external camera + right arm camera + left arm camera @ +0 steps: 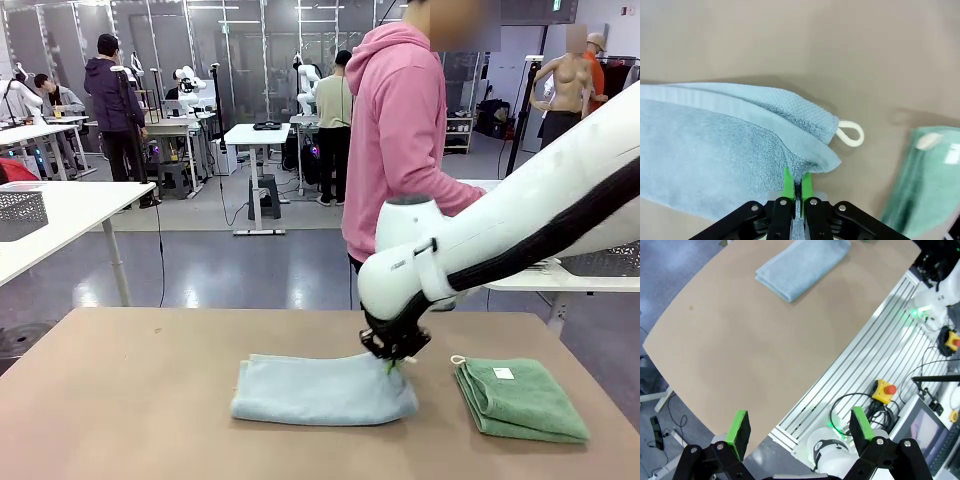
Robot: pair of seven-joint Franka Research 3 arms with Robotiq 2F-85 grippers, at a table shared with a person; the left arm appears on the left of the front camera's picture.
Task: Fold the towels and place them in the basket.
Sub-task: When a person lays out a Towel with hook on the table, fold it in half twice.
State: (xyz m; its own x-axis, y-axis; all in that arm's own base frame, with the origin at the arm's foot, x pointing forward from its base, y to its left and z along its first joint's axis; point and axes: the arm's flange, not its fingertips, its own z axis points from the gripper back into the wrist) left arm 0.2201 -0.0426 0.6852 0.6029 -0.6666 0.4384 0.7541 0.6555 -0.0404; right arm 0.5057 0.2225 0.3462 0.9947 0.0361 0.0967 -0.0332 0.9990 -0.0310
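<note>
A pale blue-grey terry towel (322,390), folded into a soft, thick rectangle, lies near the middle of the smooth tan table (130,400). In the right wrist view its looped pile, flat woven border and a small white corner loop (850,134) show clearly. The right gripper (796,186) has its green pads pressed together, pinching the towel's layered edge at the corner near that loop. Well apart to the right lies a folded mint green towel (520,398) with a white label (503,373) and its own corner loop; the wrist view blurs it at the frame edge. The left gripper (801,427) hangs spread and holding nothing beyond the table's edge. A person in a pink hoodie (400,130) stands at the far side, partly hidden behind the right arm.
</note>
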